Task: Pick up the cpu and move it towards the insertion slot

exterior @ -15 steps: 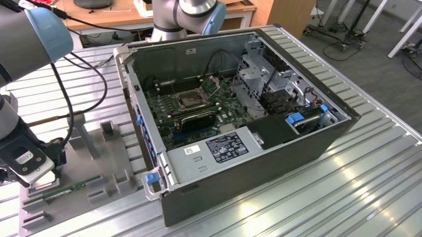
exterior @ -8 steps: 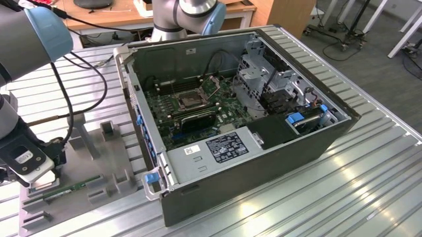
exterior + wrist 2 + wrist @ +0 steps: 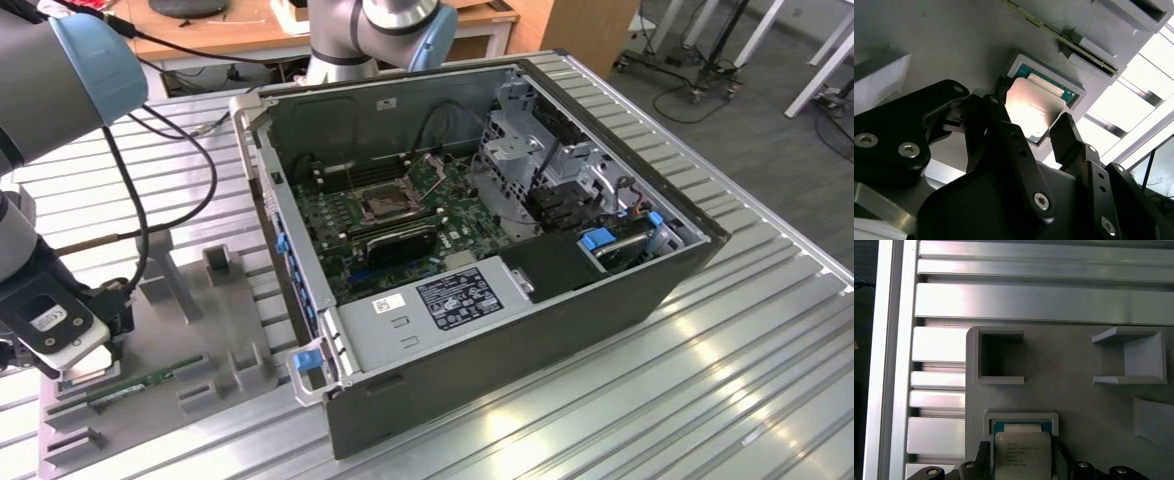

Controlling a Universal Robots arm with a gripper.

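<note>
The cpu (image 3: 1035,102), a flat silvery square on a green base, lies in a grey pocket (image 3: 1021,417) of the parts fixture. In both wrist views my gripper (image 3: 1030,109) straddles it, a black finger pressed against each of two opposite edges, so it looks shut on the chip. The cpu (image 3: 1021,457) sits level and low in its pocket. In the exterior view the gripper (image 3: 78,368) hangs low over the fixture at the exterior view's left. The insertion slot (image 3: 387,205), a silver-framed square socket with a dark centre, sits on the green board inside the open computer case.
The grey fixture (image 3: 220,330) carries upright holders and a green memory stick (image 3: 140,383) beside the gripper. The case wall (image 3: 274,215) rises between the fixture and the socket. Drive cages and cables (image 3: 561,180) crowd the case's far side. The table (image 3: 747,340) is ribbed metal.
</note>
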